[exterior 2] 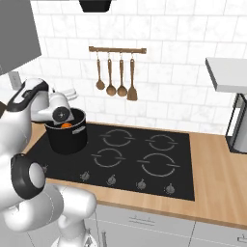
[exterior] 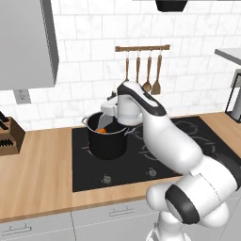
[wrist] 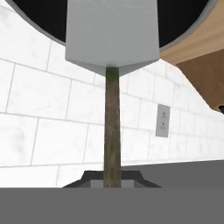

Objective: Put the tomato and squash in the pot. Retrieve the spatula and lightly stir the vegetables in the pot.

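The black pot (exterior: 107,141) stands on the left burner, also seen in the right base view as the pot (exterior 2: 67,137). My gripper (exterior: 114,116) hangs over its rim, shut on the spatula's thin dark handle (wrist: 112,131). The spatula's light-grey blade (exterior: 105,121) slants down into the pot; in the hand view the blade (wrist: 111,30) lies against the pot's dark inside. An orange-red rounded piece (exterior: 101,130) shows inside the pot beside the blade; I cannot tell whether it is the tomato or the squash.
The pot sits on a black cooktop (exterior: 188,136) set in a wooden counter (exterior: 37,169). Brown wooden utensils (exterior: 150,75) hang on a wall rail behind. A knife block (exterior: 9,134) stands at the far left, under a grey cabinet (exterior: 26,42).
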